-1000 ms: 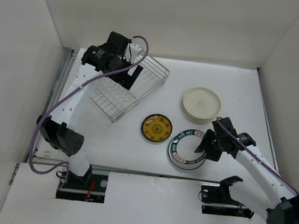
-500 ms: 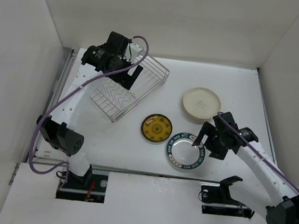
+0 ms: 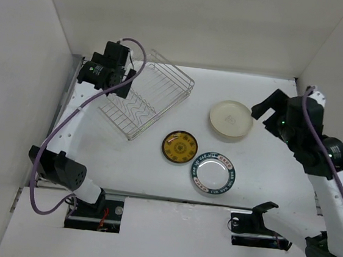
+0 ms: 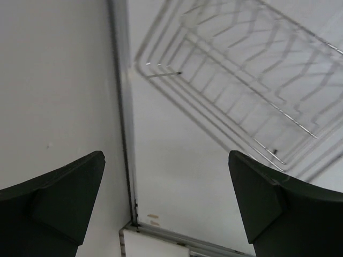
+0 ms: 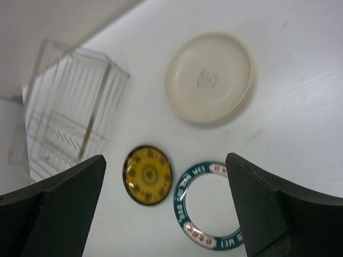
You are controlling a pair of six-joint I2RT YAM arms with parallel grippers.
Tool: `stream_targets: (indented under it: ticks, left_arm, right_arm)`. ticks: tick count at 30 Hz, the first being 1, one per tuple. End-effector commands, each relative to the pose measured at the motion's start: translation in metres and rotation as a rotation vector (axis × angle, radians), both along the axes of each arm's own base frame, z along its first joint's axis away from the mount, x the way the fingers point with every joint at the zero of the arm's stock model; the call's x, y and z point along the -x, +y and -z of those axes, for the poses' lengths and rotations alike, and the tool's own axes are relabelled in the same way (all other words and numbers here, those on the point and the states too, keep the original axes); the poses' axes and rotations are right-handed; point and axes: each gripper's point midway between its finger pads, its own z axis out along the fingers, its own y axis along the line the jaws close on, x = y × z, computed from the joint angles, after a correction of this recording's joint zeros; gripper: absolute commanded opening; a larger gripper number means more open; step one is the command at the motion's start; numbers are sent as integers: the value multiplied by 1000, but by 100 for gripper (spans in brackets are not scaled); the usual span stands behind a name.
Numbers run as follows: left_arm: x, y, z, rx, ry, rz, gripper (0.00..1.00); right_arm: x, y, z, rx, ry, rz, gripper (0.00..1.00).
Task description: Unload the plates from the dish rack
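Top external view: silver wire dish rack (image 3: pixel 147 101) at the far left of the white table (image 3: pixel 265 175), set at a slant to the table edges, zigzag dividers showing along its floor. Out on the table, to the right of the rack and well apart from it, three plates lying flat: cream plate (image 3: pixel 231 118) farthest back, yellow patterned plate (image 3: pixel 180 147) nearer and to its left, teal-rimmed plate (image 3: pixel 214 173) nearest the arm bases, just beside the yellow one without touching it. Left gripper (image 3: pixel 124 85) raised over the rack's left corner, close to the left wall. Right gripper (image 3: pixel 268 116) up high toward the right side of the table, just right of the cream plate and clear of all three plates. Left wrist view: left gripper (image 4: pixel 165 156) spread wide, gripping nothing, looking down on the rail along the table's left edge and on a corner of the dish rack (image 4: pixel 241 91), somewhat blurred. Right wrist view: right gripper (image 5: pixel 165 158) likewise spread wide with nothing held, well above the table. Below it, framed between the two fingers, yellow patterned plate (image 5: pixel 148 174) and teal-rimmed plate (image 5: pixel 211 206) side by side, cream plate (image 5: pixel 209 76) beyond them, dish rack (image 5: pixel 69 123) off to the left, blurred, against the corner of the walls.
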Motion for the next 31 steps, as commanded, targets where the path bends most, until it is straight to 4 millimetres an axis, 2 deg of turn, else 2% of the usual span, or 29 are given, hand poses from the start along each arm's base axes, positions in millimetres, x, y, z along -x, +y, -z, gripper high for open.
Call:
stream_targets:
  ticks: [1,2,5,8,9,11,12,17,25,31]
  left_arm:
    - [10,56,-42,-35,-199,-240,100]
    - [14,71,-41,-44,-204,-284,100]
    - [26,95,-41,-44,-227,-351,100]
    - [34,108,-41,-29,-243,-394,100]
    - [36,113,-36,-26,-229,-406,100]
    - [39,115,-35,-21,-227,-411,100]
    - [41,116,-37,-19,-236,-411,100]
    - [39,112,-35,14,-233,-399,100]
    - [44,114,-33,19,-232,-402,100]
    - [45,113,-32,19,-227,-390,100]
  right_arm:
    - [14,-55,-49,103,-117,225,100]
    - [19,-62,-58,104,-141,248,100]
    - [35,-82,-87,121,-229,306,100]
    - [56,-102,-102,124,-303,366,100]
    - [69,-109,-109,105,-339,379,100]
    - [78,-116,-117,86,-391,401,100]
    - [89,-121,-120,63,-424,406,100]
    - [109,-127,-133,28,-526,390,100]
    - [106,-121,-125,36,-508,352,100]
    - [89,-109,-116,76,-456,306,100]
